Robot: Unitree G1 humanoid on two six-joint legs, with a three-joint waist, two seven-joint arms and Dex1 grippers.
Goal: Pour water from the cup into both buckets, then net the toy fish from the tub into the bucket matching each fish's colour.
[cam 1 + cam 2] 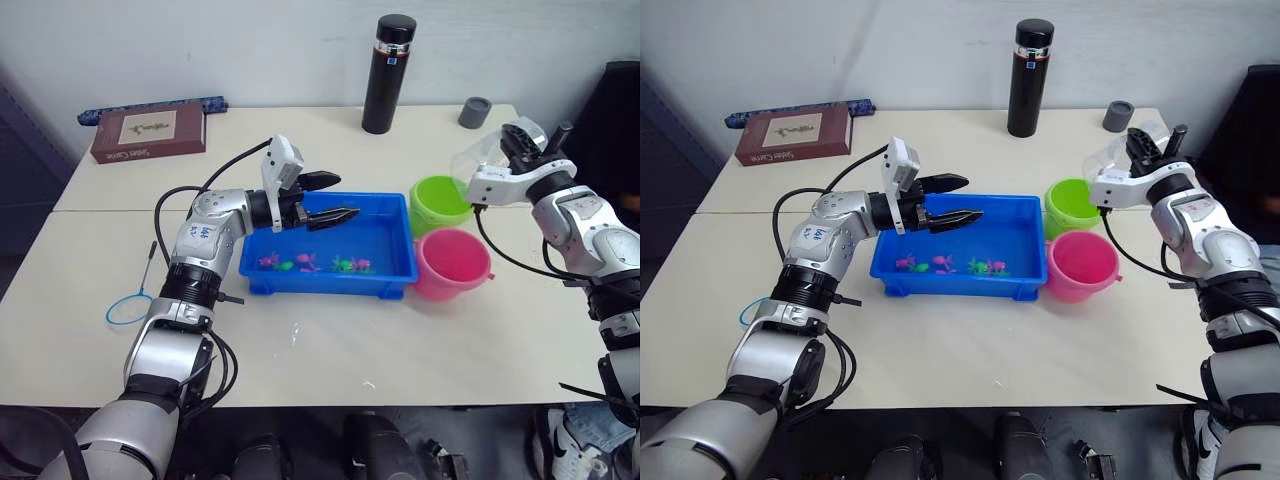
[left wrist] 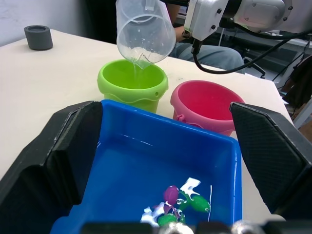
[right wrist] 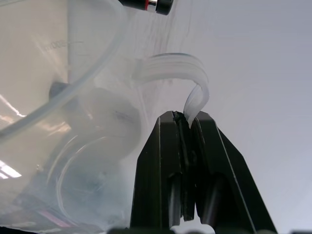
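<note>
Matte cream table (image 1: 330,340), clear tilted cup (image 2: 145,30)

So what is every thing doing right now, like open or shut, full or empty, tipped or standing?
cup: tipped, spout over the green bucket, held by its handle.
green bucket: upright, under the spout.
pink bucket: upright, looks empty.
tub: holds toy fish.
net: lying flat on the table.
black flask: upright, capped.
left pincer: open above the tub.
right pincer: shut on the cup's handle.

Bright, even overhead light, soft shadows, right wrist view blurred close-up.
</note>
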